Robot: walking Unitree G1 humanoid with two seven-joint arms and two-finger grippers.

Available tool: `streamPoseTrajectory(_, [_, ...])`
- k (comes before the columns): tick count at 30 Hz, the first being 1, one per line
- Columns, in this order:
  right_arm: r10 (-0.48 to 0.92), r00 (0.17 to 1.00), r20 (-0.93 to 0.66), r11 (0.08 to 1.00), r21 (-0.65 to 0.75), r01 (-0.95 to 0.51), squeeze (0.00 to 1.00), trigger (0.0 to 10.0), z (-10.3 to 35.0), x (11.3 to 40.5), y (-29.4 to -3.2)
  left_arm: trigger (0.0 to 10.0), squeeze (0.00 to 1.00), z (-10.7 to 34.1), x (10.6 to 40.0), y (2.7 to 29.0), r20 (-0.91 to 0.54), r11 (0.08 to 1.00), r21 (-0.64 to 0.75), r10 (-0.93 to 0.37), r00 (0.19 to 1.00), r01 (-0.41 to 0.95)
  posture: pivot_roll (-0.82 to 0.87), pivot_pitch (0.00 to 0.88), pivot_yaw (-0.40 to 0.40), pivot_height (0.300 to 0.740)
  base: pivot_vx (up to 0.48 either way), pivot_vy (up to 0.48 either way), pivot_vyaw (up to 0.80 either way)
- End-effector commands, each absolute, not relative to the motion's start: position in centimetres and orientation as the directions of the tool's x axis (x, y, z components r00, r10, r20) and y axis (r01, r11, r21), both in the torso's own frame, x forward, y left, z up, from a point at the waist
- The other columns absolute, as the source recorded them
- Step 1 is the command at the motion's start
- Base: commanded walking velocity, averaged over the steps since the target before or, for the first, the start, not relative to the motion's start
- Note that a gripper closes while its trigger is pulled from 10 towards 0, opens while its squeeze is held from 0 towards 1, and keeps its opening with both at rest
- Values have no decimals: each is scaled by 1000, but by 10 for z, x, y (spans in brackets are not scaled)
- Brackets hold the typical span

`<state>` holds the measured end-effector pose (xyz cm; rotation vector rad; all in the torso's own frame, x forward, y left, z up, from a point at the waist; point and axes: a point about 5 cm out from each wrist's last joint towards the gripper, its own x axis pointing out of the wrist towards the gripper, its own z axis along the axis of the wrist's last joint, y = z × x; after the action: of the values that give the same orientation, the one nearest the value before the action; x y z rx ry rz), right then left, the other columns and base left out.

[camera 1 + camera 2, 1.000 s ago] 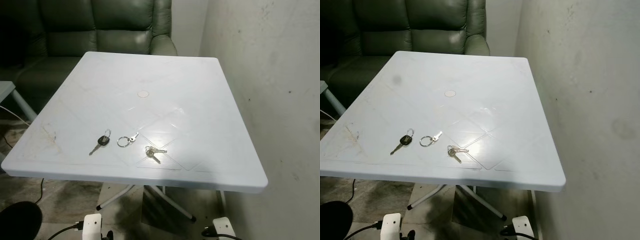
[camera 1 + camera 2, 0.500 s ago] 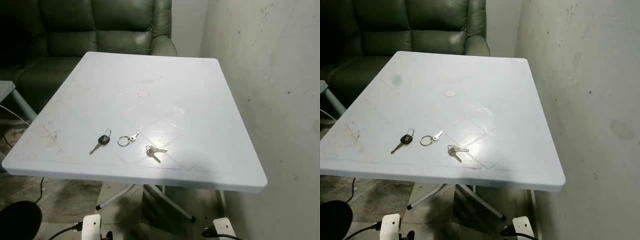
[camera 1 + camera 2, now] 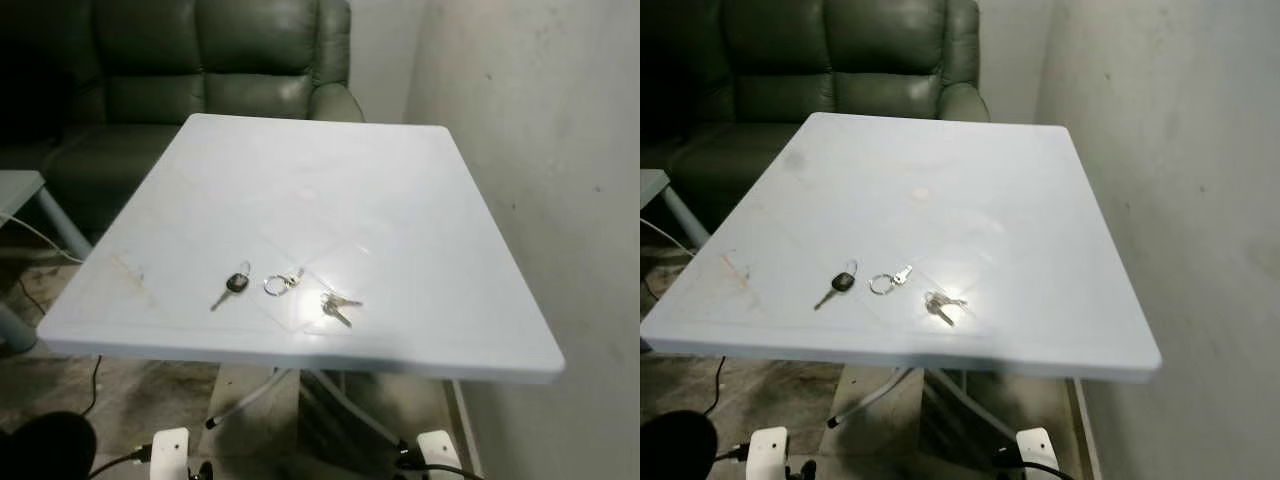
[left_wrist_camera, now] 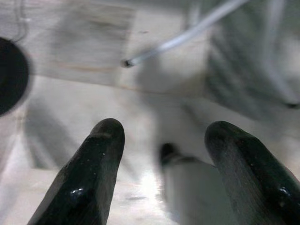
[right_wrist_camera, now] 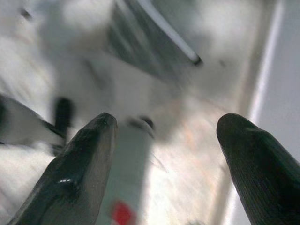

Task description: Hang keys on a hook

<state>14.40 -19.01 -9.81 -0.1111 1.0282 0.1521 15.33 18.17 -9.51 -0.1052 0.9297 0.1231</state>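
Note:
Three key sets lie near the front edge of a white plastic table (image 3: 300, 180). A black-headed key (image 3: 232, 287) is on the left, a small key on a silver ring (image 3: 280, 283) in the middle, and a silver key bunch (image 3: 335, 305) to the right. My left gripper (image 4: 164, 178) hangs open below the table, facing the blurred floor and a table leg. My right gripper (image 5: 164, 164) is likewise open over the floor, holding nothing.
A dark green leather sofa (image 3: 200, 70) stands behind the table. A pale wall (image 3: 540, 150) runs close along the table's right side. A grey side table (image 3: 20, 190) and a cable (image 3: 30, 235) are at the left. The table's metal legs (image 3: 260, 395) cross underneath.
The whole picture has shifted right and slightly down, so the camera has moved. The keys lie in the same arrangement on the table.

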Motion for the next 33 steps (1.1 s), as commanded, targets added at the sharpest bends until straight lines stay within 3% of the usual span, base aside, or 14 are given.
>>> streamPoseTrajectory(1, [95,531,-842,984,-1,-179,0,10000,-96,153,-181,10000,0,-96,148,191,-815,987,-13,83,573,-162,-92,0,-18,740,0,480,0])
streamPoseTrajectory(8, [96,530,-842,984,-1,-179,0,10000,-96,153,-181,10000,0,-97,147,191,-816,986,-12,85,571,-165,-90,0,-19,740,0,461,0])
streamPoseTrajectory(25, [102,526,-844,980,-4,-197,0,10000,-96,152,-183,10000,0,-97,146,190,-813,987,-7,88,575,-161,-86,0,-27,740,0,0,0])
streamPoseTrajectory(33, [127,520,-845,969,-6,-247,0,10000,-96,150,-182,10000,0,-97,146,186,-807,998,3,39,589,-62,-84,17,-25,740,0,0,0])
